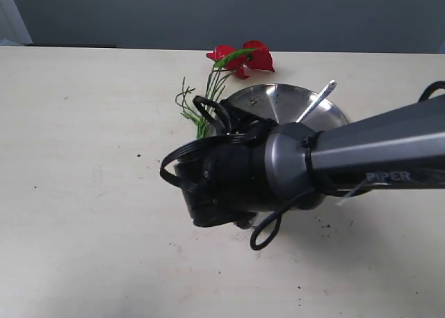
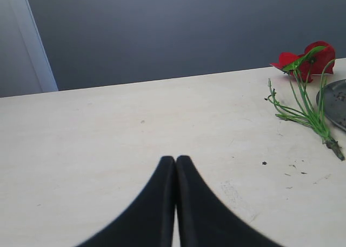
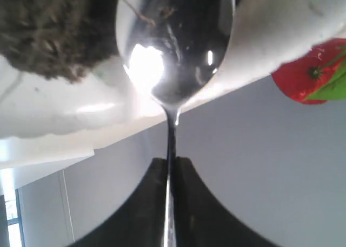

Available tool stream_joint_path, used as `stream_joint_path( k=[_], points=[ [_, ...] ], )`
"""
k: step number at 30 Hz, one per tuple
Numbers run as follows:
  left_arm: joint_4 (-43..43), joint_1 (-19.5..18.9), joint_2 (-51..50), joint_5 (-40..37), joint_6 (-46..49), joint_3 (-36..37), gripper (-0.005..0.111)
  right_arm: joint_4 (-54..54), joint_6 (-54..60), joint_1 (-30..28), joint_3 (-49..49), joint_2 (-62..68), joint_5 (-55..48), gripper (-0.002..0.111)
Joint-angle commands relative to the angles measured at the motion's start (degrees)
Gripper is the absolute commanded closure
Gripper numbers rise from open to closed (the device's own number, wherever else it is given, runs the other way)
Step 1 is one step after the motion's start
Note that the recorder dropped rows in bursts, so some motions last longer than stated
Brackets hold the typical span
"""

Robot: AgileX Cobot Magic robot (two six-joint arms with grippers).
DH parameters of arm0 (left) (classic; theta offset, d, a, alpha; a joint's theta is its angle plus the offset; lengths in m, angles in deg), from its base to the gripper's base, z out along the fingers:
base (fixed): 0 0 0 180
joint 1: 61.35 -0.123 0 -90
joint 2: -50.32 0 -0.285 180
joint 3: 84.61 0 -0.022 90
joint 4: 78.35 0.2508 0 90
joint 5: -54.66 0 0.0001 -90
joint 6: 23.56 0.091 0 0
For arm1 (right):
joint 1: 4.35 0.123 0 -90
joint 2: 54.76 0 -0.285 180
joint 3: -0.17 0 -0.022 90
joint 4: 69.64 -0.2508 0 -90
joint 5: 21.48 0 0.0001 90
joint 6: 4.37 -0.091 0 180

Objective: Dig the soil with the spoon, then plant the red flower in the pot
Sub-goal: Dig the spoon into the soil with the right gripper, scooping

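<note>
1. Your right gripper (image 3: 171,166) has its fingers pinching the spoon (image 3: 175,47) by the thin handle, bowl out past the fingertips and right up against the soil (image 3: 48,31); the grip is narrow, so the spoon could twist or slide between the pads once you push into the earth
2. The soil sits just beyond the spoon bowl at the pot (image 3: 281,36) edge; a hard lever there would likely flick crumbs out, and specks already lie on the table (image 1: 83,193)
3. The pot is hidden under the right arm in the exterior view, so you can't check its stance; side force from the spoon could tip or shove it
4. The red flower (image 1: 243,57) lies flat, well beyond the fingers, stems running toward the steel plate (image 1: 278,99); a wide swing of the arm could drag the stems
5. Your spoon's handle end sticks out over the plate, could get knocked
6. Your left gripper (image 2: 175,166) has its fingers pressed together, holding nothing, over bare table; the flower is far off to one side of its fingertips, so reaching it risks crossing the right arm
</note>
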Motion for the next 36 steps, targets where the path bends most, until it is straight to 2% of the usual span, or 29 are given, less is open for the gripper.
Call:
stream_joint_path(
  k=[1,7,19,27,32,36],
  points=[
    [0.1,0.2,0.3,-0.1,-0.2,0.0,0.106,3.7,-1.1,-2.1,-0.1,-2.5,-1.2,0.108],
    [0.1,0.2,0.3,-0.1,-0.2,0.0,0.106,4.1,-3.5,-4.9,-0.1,-6.2,-1.2,0.108],
    [0.1,0.2,0.3,-0.1,-0.2,0.0,0.106,-3.6,-3.6,-4.7,-0.1,-3.4,-0.3,0.108],
    [0.1,0.2,0.3,-0.1,-0.2,0.0,0.106,-3.3,-5.0,-0.3,-0.1,1.4,0.7,0.108],
    [0.1,0.2,0.3,-0.1,-0.2,0.0,0.106,-3.6,-5.1,0.3,-0.1,2.2,1.1,0.108],
    [0.1,0.2,0.3,-0.1,-0.2,0.0,0.106,2.2,-5.9,-0.1,-0.1,2.0,-1.2,0.108]
  ],
)
